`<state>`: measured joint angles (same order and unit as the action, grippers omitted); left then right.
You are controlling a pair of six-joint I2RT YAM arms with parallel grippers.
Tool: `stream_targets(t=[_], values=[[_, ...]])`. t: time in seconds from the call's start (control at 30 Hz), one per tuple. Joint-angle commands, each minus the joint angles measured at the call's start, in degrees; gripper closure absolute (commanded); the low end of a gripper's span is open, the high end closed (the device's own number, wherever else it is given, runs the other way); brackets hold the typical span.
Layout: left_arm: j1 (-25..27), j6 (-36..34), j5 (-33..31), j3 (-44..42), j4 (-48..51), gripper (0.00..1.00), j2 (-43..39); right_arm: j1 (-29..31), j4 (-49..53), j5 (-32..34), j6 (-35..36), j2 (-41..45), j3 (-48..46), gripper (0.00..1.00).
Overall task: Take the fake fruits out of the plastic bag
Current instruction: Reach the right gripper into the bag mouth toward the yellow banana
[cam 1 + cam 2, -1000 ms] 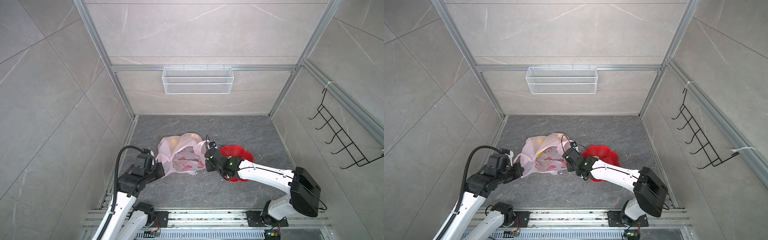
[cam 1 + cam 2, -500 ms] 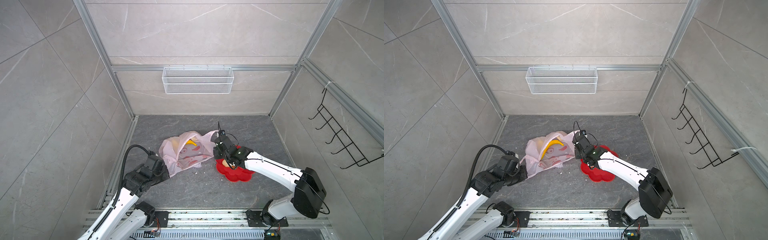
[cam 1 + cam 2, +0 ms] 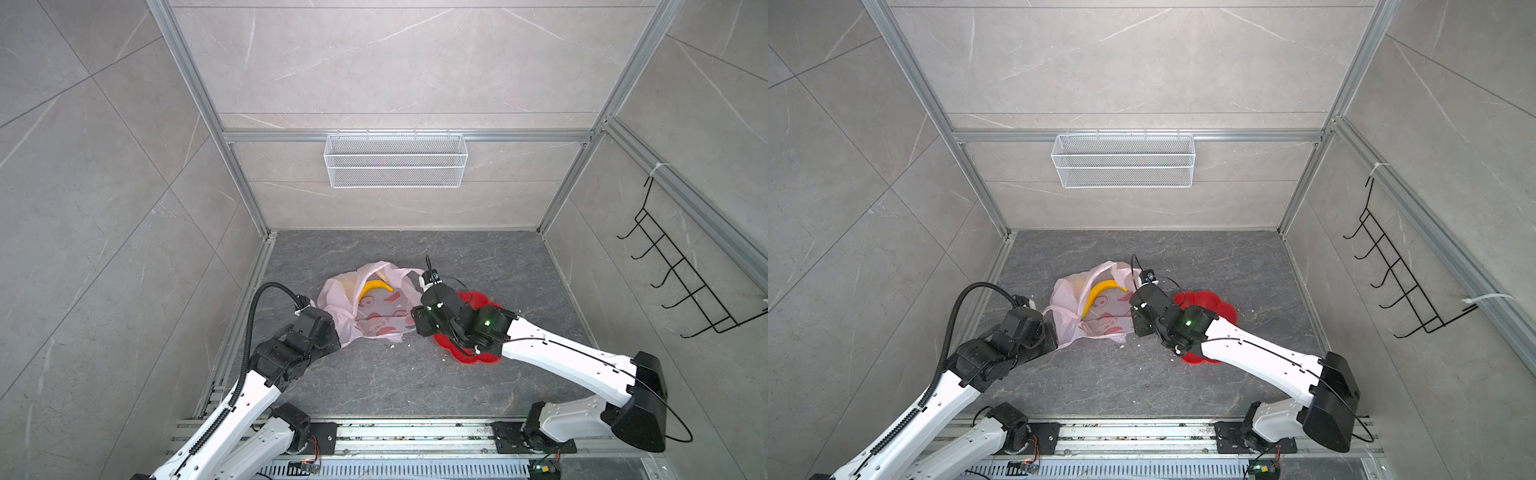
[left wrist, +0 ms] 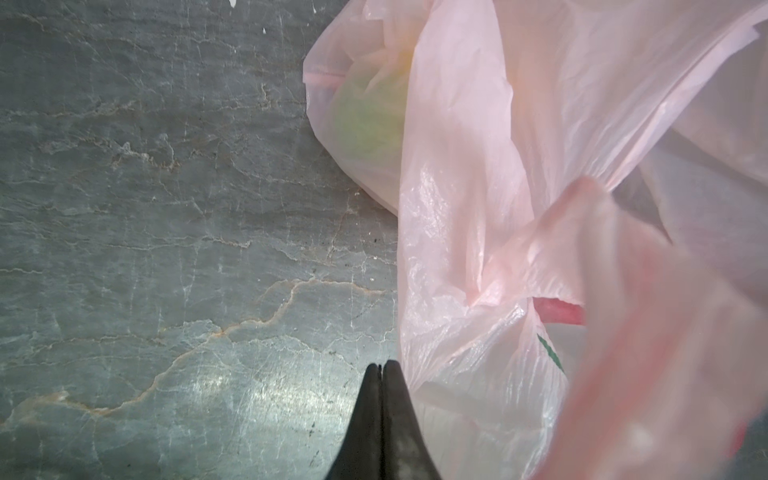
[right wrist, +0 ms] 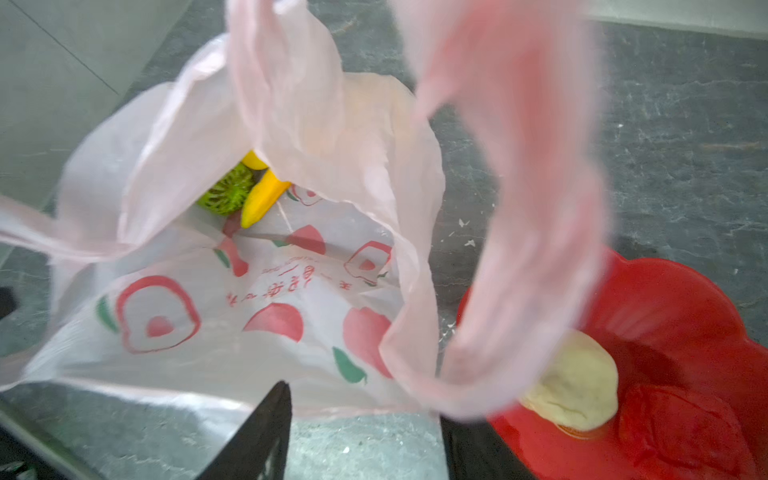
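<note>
Pale-pink translucent plastic bag, mouth open, holds long yellow banana and bumpy green ball. Red flower-shaped dish holds beige lumpy piece. Left end effector closed; right end effector spread.

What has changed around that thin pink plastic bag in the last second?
The right tool lifted one loop handle of the thin pink plastic bag up and back, spreading its mouth, then came forward, opened and let the handle go. The long yellow banana, mostly hidden before, now shows inside. The left tool stayed shut at the bag's near corner; the red flower-shaped dish has not moved.
</note>
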<state>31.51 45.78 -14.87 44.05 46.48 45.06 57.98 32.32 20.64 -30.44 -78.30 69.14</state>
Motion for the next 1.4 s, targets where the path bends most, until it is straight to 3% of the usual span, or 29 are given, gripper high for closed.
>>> stream_targets(t=[0.0, 0.2, 0.47, 0.7, 1.07, 1.37], values=[[0.1, -1.0, -2.5, -1.9, -2.6, 1.00, -1.1, 3.7, 6.4, 4.9, -4.0, -0.5, 5.0, 0.43], [0.1, -0.9, -5.0, -4.0, -2.8, 1.00, -4.9, 9.9, 11.8, 9.8, -3.9, -9.3, 17.5, 0.45], [0.1, 0.4, -6.7, -5.5, -0.7, 1.00, -7.5, 9.9, 2.3, 3.0, -4.7, -20.8, 19.5, 0.53], [0.1, 2.0, -7.1, -8.1, -1.7, 1.00, -8.2, 4.4, -9.7, -3.9, -9.7, -29.8, 17.4, 0.60], [0.1, 2.4, -8.8, -10.1, -2.4, 1.00, -9.2, -1.3, -11.9, -7.9, -14.4, -43.4, 25.5, 0.59], [0.1, 3.3, -7.6, -12.1, -1.7, 1.00, -11.5, -3.9, -15.9, -9.9, -16.8, -49.8, 31.2, 0.48]])
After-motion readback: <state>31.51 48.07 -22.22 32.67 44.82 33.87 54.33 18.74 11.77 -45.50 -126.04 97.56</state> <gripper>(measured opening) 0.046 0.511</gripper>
